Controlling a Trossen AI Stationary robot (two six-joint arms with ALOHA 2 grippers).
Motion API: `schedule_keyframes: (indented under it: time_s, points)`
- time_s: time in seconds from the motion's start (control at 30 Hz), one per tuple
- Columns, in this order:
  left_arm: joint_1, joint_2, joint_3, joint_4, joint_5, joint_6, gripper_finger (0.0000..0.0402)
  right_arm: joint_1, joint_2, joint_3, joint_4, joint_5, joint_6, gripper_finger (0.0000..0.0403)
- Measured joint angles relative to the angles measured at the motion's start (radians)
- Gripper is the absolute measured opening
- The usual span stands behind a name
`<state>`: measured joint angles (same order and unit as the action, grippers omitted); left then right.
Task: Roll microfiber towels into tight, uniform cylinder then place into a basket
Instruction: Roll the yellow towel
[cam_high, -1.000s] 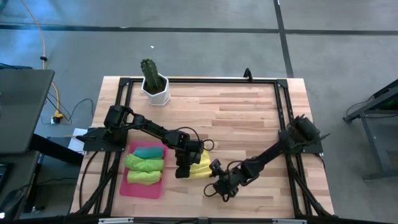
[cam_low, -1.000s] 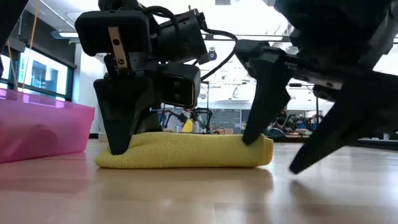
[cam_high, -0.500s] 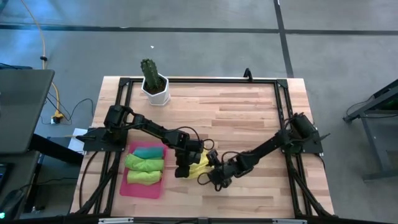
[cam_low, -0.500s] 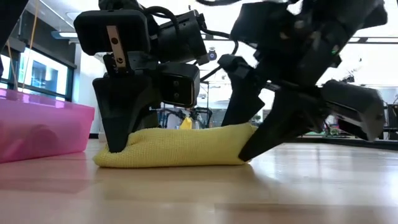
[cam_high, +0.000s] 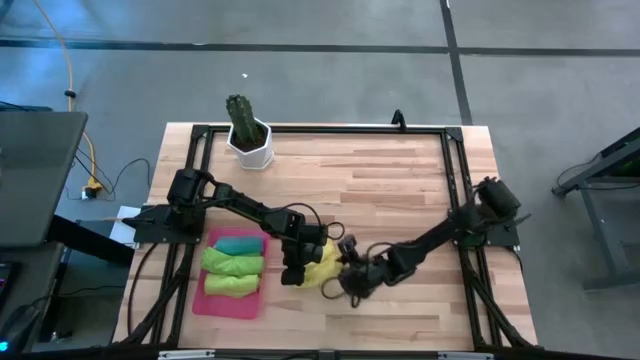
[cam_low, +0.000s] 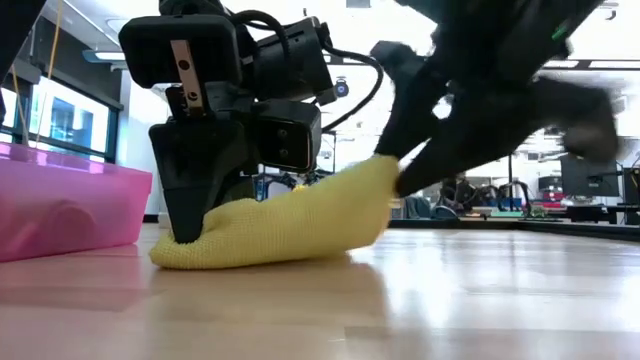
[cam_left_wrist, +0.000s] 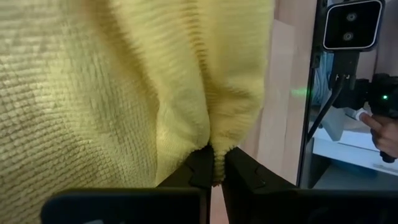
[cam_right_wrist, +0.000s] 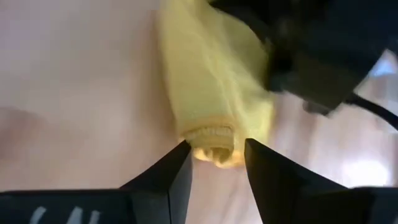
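left pincer (cam_low: 190, 225) shut on one end of the yellow towel (cam_low: 285, 222), tips down at the surface (cam_low: 420, 300); the left wrist view shows a fold of cloth pinched between the two fingers (cam_left_wrist: 198, 174). right pincer (cam_right_wrist: 214, 163) at the towel's other end, fingers either side of the rolled end with a gap showing, narrow, apparently holding it; that end is raised off the surface in the low view while the left end stays down. in the high view the towel (cam_high: 325, 265) lies between both pincers, just beside the basket (cam_high: 228, 303). basket holds a teal towel (cam_high: 238, 243) and two green rolls (cam_high: 233, 263), side by side. cactus pot (cam_high: 249, 145) stands well apart, at the far left corner.
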<state>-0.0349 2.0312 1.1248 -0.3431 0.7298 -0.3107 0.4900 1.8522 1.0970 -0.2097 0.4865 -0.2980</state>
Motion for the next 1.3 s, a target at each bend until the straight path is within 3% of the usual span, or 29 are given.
schedule_keyframes:
  time_s: [0.2,0.43,0.6,0.8,0.93,1.3]
  points:
    - [0.0,0.0,0.0,0.0,0.002,0.0,0.001,0.038,-0.012,0.001,-0.004,-0.18,0.117,0.0161]
    - [0.0,0.0,0.0,0.003,0.001,-0.01,0.001,0.048,-0.008,0.001,0.067,-0.216,0.162,0.0212]
    - [0.0,0.0,0.0,0.003,0.001,-0.016,0.001,0.038,0.046,0.001,0.088,-0.295,0.162,0.022]
    - [0.0,0.0,0.0,0.005,0.001,-0.019,0.001,0.002,0.088,0.0,0.106,-0.274,0.154,0.022]
    - [0.0,0.0,0.0,0.005,0.001,-0.019,0.001,-0.023,0.089,0.0,0.105,-0.196,0.116,0.022]
    - [0.0,0.0,0.0,0.005,0.0,-0.019,0.001,-0.058,0.089,0.0,0.105,-0.167,0.06,0.022]
